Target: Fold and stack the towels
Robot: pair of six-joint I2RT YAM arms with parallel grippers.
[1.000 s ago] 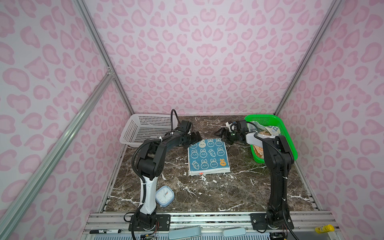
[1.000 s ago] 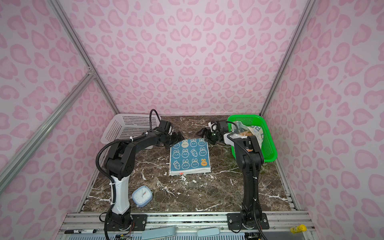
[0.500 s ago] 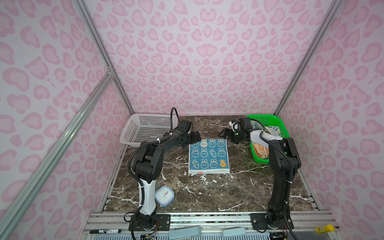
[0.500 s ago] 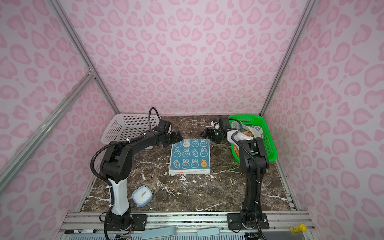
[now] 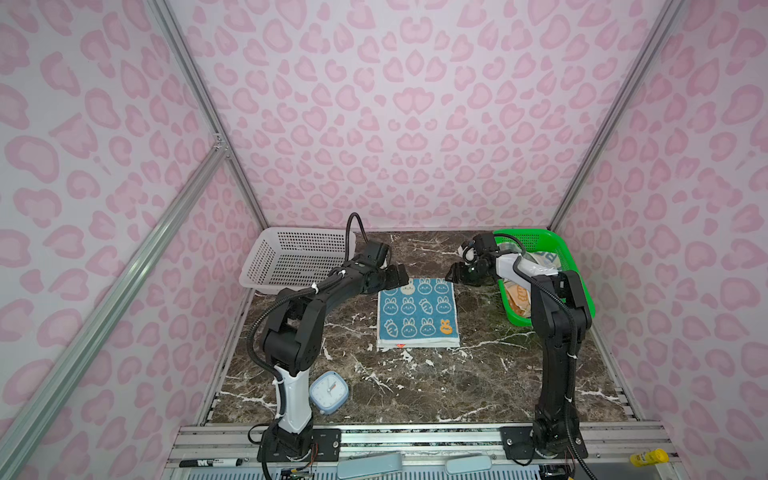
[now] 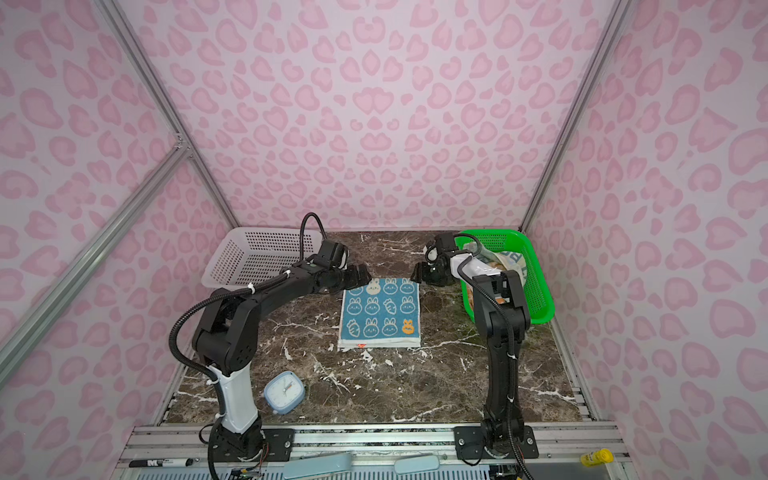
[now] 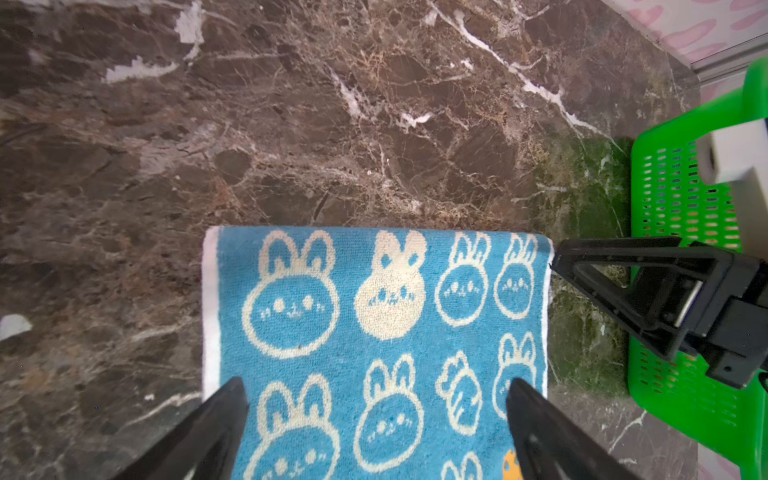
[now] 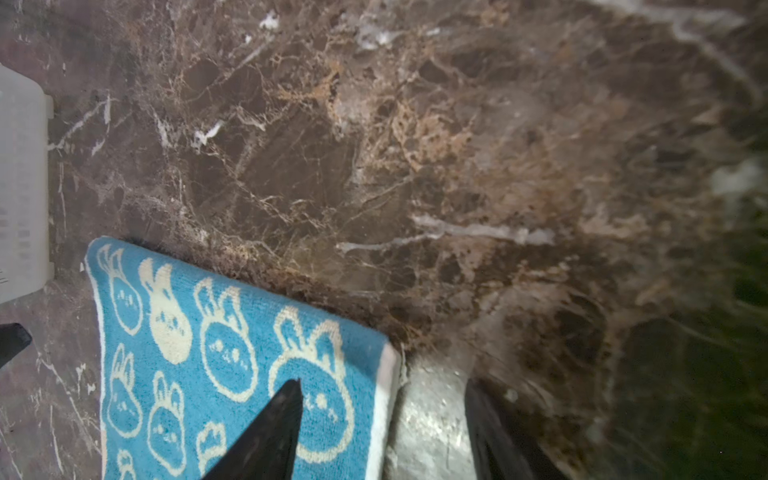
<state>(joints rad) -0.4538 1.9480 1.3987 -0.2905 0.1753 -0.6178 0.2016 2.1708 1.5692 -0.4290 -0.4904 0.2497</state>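
A blue towel (image 5: 417,311) (image 6: 380,311) with bunny prints lies flat in the middle of the marble table. My left gripper (image 5: 399,276) (image 6: 363,275) is open over its far left corner, and in the left wrist view the left gripper (image 7: 374,382) spans the blue towel (image 7: 374,332). My right gripper (image 5: 451,274) (image 6: 415,275) is open at the far right corner. In the right wrist view the right gripper (image 8: 384,384) straddles the edge of the blue towel (image 8: 232,353), one finger over cloth and one over marble. An orange towel (image 5: 517,297) and a paler one (image 5: 544,259) lie in the green basket.
The green basket (image 5: 577,282) (image 6: 536,291) stands at the back right behind the right arm. A white basket (image 5: 291,257) (image 6: 253,257) stands at the back left. A small blue clock (image 5: 329,391) lies by the left arm's base.
The right gripper has settled a little closer onto the blue towel's far right corner. The right arm's elbow has shifted. The towel has not moved.
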